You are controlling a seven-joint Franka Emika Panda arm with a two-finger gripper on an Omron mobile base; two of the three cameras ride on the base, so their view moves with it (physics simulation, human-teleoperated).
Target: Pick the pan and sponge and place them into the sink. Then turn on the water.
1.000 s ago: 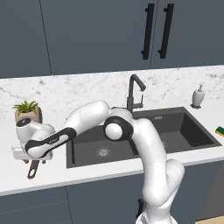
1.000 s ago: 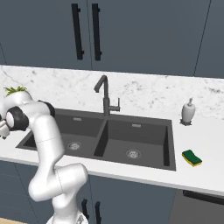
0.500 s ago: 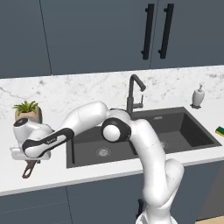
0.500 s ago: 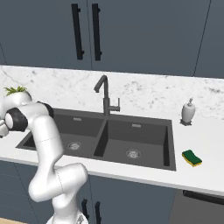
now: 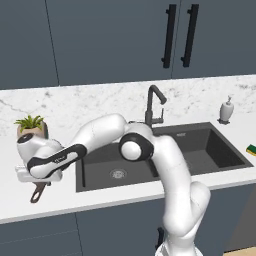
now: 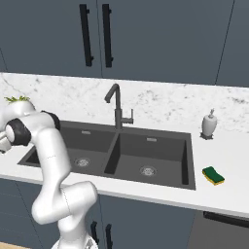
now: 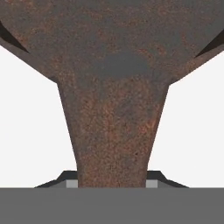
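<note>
Pan [image 5: 38, 192] sits on the bench [image 5: 60, 197] left of the sink [image 5: 165, 155], tucked under the robot's hand so mostly just the looped end of its handle pokes out toward the front edge. So the long axis runs roughly front-to-back, with the bowl end further from the front edge, toward the little plant [image 5: 31, 125].

Up close from the hand camera, the handle [image 7: 114, 140] runs dead centre and widens out into the pan body at the top. The jaws [image 7: 112, 183] straddle it right at the bottom, a finger tip on each side of the handle, looking pressed up against it, so I'd call that clamped on the handle or as good as.

My take: the pan needs to travel right from here to reach the left basin, and since it's held by the handle the heavy bowl end will want to droop.

Sponge [image 6: 213, 175] is well away on the far right side of the sink, near the bench's front edge.
</note>
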